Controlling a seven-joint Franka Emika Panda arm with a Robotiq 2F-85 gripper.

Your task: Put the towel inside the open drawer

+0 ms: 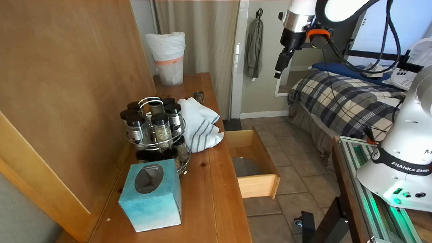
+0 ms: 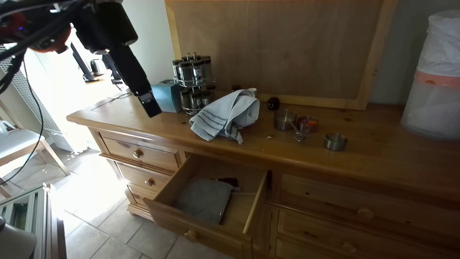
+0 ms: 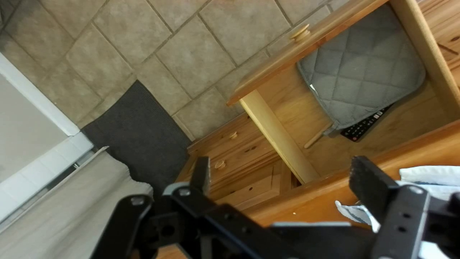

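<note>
The white towel with dark stripes lies crumpled on the wooden dresser top, near its front edge, in both exterior views (image 1: 199, 126) (image 2: 226, 113). Part of it shows at the right of the wrist view (image 3: 436, 175), partly hidden by a finger. The open drawer (image 1: 259, 185) sticks out below the towel; it also shows in an exterior view (image 2: 201, 233) and the wrist view (image 3: 276, 135). My gripper (image 3: 282, 172) is open and empty, fingers wide apart. It hangs in the air above the dresser's height, apart from towel and drawer, in both exterior views (image 1: 278, 72) (image 2: 151, 106).
A grey pot holder (image 3: 363, 68), a black remote (image 3: 364, 126) and a thin stick lie in the drawer. A spice rack (image 1: 157, 130) and blue tissue box (image 1: 155, 202) stand beside the towel. Metal measuring cups (image 2: 284, 119) and a white-lined bin (image 2: 433, 97) are on the dresser.
</note>
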